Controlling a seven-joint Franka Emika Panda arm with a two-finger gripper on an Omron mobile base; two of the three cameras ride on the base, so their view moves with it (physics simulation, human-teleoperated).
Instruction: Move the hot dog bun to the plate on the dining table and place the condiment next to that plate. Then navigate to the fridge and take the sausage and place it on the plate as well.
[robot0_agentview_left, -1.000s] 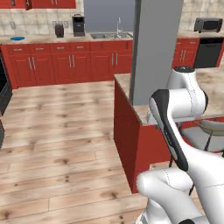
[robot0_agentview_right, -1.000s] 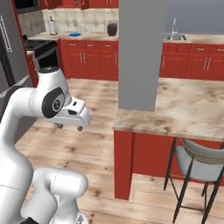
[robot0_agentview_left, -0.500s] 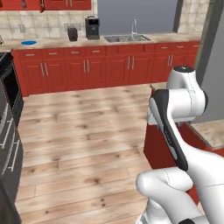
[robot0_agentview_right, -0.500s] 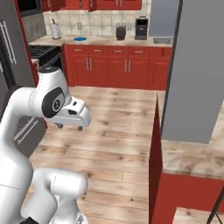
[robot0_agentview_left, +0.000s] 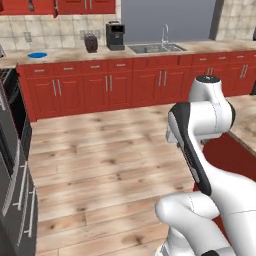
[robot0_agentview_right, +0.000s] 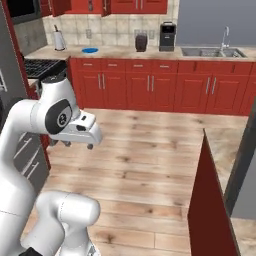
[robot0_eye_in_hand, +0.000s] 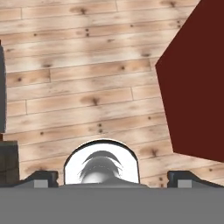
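The claw (robot0_eye_in_hand: 109, 177) hangs over bare floor with its two dark tips set far apart at the bottom corners of the hand view, and nothing sits between them. Beneath it runs the wooden floor (robot0_eye_in_hand: 87, 87), pale planks with dark knots, and the red base of the dining table (robot0_eye_in_hand: 197, 87) cuts in from one side of that view.

From the right base view the arm folds in close to the base, the hand (robot0_agentview_right: 77, 132) held level above the planks. Just to its right stands the near corner of the dining table (robot0_agentview_right: 212, 200), red side panel below and a strip of beige veined top above, with a grey column rising at its far edge. In the left base view the same red desk shows low at the right, behind the arm, with a patch of marble top (robot0_agentview_left: 247, 120) beyond it. The bun, condiment and sausage cannot be made out in any of these views.

At the left edge of the left base view stands a tall grey appliance front with long metal handles (robot0_agentview_left: 15, 200), and a dark stove (robot0_agentview_right: 42, 67) sits further back.

Across the open floor runs a row of red cabinets (robot0_agentview_left: 110, 85) under a beige worktop. On it sit a blue plate (robot0_agentview_left: 37, 55), a dark toaster (robot0_agentview_left: 91, 44), a black coffee machine (robot0_agentview_left: 115, 35) and a sink with a tap (robot0_agentview_left: 157, 47). A white paper-towel roll (robot0_agentview_right: 59, 40) stands near the left end. Tiled wall and red upper cabinets close off the back.
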